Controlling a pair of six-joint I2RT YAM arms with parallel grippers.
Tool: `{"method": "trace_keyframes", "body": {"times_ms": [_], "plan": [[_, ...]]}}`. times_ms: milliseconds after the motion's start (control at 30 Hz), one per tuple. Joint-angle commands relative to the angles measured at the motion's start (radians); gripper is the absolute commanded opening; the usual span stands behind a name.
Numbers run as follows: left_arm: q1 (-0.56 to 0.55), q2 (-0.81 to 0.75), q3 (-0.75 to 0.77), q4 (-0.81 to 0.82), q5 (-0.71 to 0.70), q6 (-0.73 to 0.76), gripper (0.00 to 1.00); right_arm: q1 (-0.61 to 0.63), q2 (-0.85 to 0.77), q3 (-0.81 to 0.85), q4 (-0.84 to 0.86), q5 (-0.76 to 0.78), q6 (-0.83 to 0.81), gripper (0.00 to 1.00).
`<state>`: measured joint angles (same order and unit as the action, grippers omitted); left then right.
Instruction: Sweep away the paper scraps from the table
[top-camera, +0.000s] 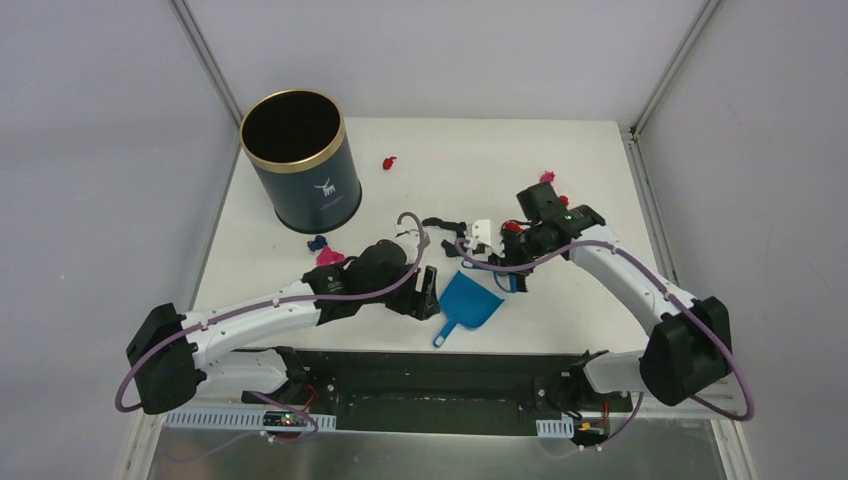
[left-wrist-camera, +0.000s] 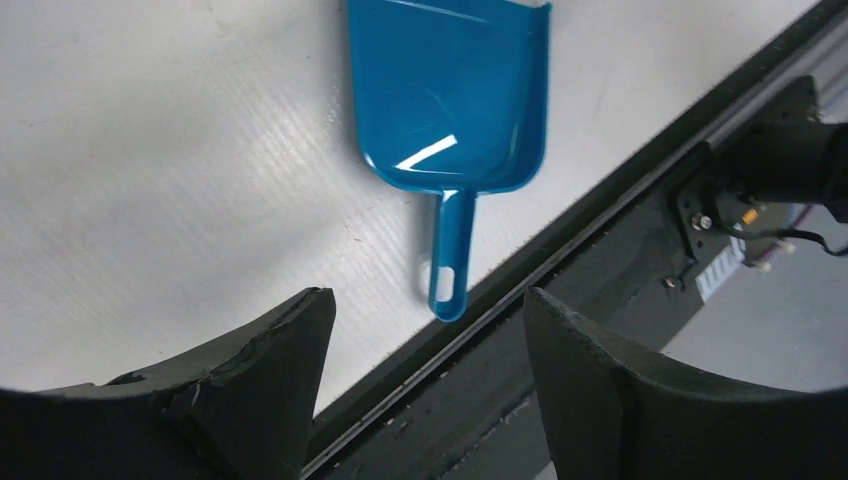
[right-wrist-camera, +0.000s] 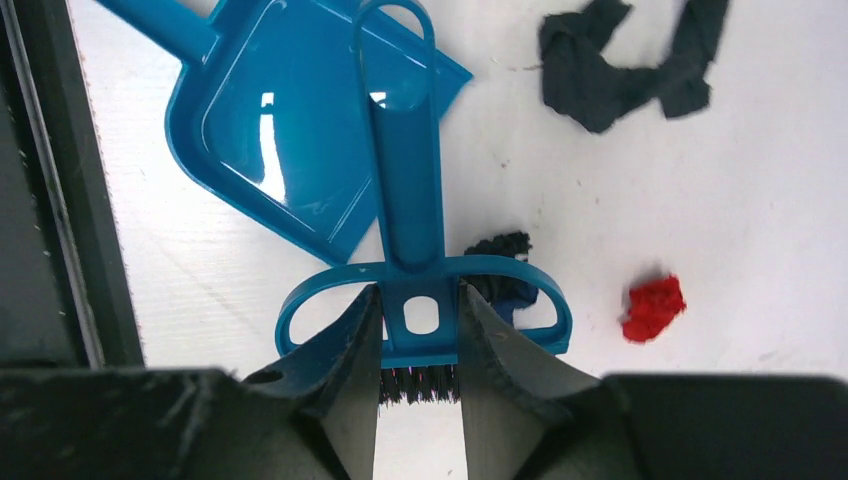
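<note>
Top view: paper scraps (top-camera: 389, 161) lie scattered over the tabletop (top-camera: 450, 180); light, crumpled, likely skittish.
Left wrist: left end effector (left-wrist-camera: 428, 300) spread, empty, near the dustpan (left-wrist-camera: 450, 90).
Right wrist: right end effector (right-wrist-camera: 415, 300) pinches the hand brush (right-wrist-camera: 410, 180) near its bristles; scraps are better brushed than gripped.

Plain pale grey walls stand around me: a back wall (top-camera: 430, 50), a left side wall (top-camera: 90, 150) and a right side wall (top-camera: 770, 130). They meet at a left metal post (top-camera: 205, 50) and a right metal post (top-camera: 677, 60). The white surface (top-camera: 560, 150) lies between them, with a black rail (top-camera: 440, 365) along its near edge. The light is soft and even, without hard shadows.
</note>
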<state>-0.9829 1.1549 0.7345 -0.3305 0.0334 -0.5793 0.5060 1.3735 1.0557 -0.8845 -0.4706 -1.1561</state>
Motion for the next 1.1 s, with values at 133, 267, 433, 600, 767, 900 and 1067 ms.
{"method": "trace_keyframes", "body": {"times_ms": [133, 267, 433, 600, 767, 900, 1067], "plan": [[-0.010, -0.155, 0.053, 0.172, 0.046, -0.036, 0.73, -0.088, -0.148, -0.033, 0.261, -0.100, 0.537, 0.09], [-0.009, -0.127, 0.059, 0.302, 0.034, -0.039, 0.71, -0.108, -0.154, -0.029, 0.370, -0.122, 0.826, 0.02], [-0.026, -0.035, 0.066, 0.419, -0.046, -0.026, 0.70, -0.142, -0.153, -0.049, 0.552, -0.041, 1.225, 0.00], [-0.049, 0.078, 0.162, 0.424, -0.089, 0.045, 0.69, -0.173, -0.158, -0.057, 0.581, 0.063, 1.452, 0.00], [-0.051, 0.178, 0.236, 0.433, -0.137, 0.061, 0.67, -0.202, -0.176, -0.075, 0.593, 0.032, 1.541, 0.00], [-0.051, 0.248, 0.305, 0.446, -0.126, 0.104, 0.65, -0.210, -0.175, -0.101, 0.636, 0.003, 1.594, 0.00], [-0.051, 0.326, 0.423, 0.385, -0.228, 0.156, 0.60, -0.210, -0.171, -0.105, 0.656, -0.030, 1.623, 0.00]]}}
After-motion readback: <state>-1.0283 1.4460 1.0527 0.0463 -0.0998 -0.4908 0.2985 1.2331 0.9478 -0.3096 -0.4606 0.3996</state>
